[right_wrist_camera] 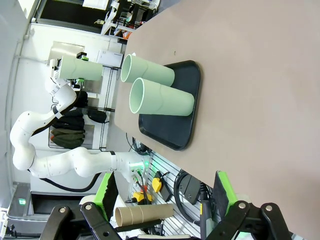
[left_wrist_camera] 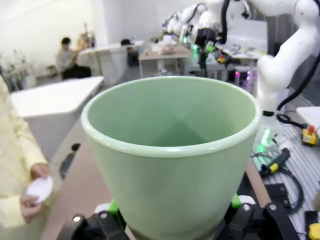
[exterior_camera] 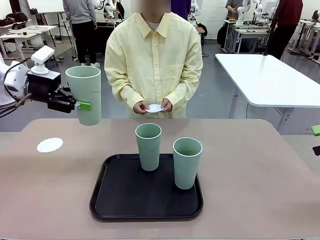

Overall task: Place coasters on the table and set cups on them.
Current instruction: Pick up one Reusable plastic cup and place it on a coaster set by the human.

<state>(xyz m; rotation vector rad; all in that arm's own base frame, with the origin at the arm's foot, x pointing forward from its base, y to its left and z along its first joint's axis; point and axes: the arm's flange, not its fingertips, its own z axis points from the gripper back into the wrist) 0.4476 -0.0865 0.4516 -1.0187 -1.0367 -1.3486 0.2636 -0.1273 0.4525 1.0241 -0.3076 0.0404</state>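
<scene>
While aloft, cup [exterior_camera: 85,95] between left jaws.

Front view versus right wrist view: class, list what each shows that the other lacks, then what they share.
Front view's own: a doily lying on the table, and a person's hands holding another. Right wrist view's own: a cardboard tube off the table's edge. Shared: the black tray carrying two cups, and the left gripper holding a third cup in the air.
</scene>
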